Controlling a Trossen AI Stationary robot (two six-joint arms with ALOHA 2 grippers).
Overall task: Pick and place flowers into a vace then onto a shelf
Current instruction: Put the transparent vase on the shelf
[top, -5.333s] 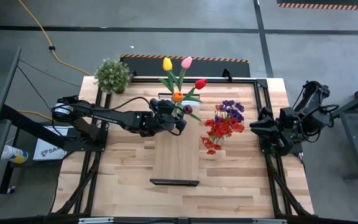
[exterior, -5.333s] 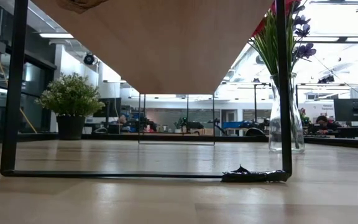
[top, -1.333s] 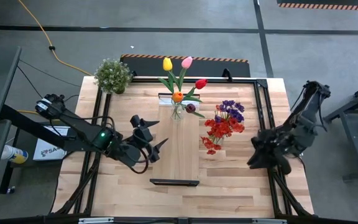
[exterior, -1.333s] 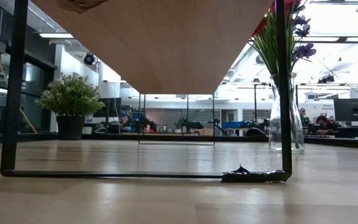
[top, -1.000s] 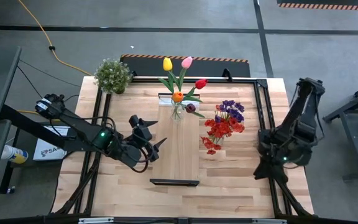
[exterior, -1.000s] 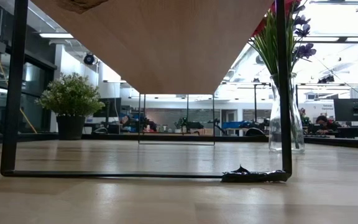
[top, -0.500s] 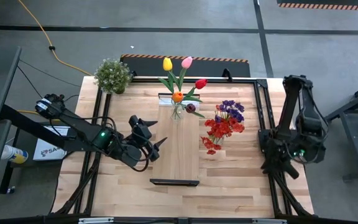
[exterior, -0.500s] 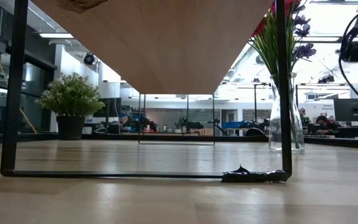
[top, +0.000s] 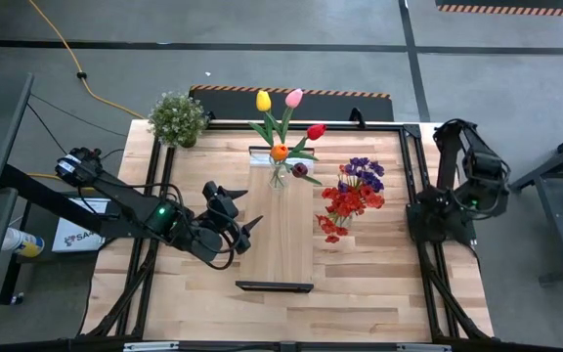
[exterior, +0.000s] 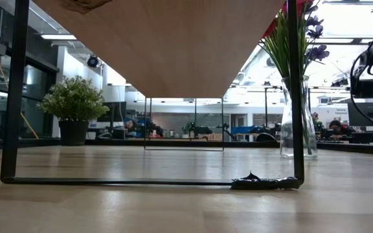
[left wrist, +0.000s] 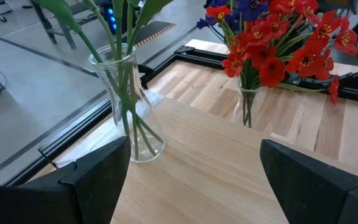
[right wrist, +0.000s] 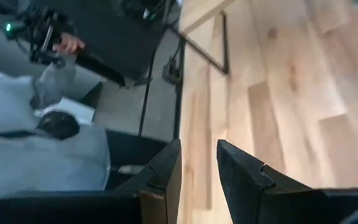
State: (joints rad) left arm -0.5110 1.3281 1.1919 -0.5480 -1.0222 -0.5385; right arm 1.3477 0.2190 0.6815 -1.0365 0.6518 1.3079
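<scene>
While the left arm idles: two vases (top: 279, 177), one shelf (top: 280, 230).

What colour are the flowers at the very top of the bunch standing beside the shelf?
Purple flowers, above the red ones; clearest in the high view.

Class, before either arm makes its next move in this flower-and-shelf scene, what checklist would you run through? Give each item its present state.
1. Tulip vase standing on the shelf: ok.
2. Tulip vase upright, stems inside: ok.
3. Left gripper open, empty, clear of the tulip vase: ok.
4. Second vase with red and purple flowers on the shelf: not ok, it stands on the table beside it.
5. Right gripper empty, jaws nearly closed: ok.
6. Right arm's clear reach to the second vase: cannot tell.
</scene>
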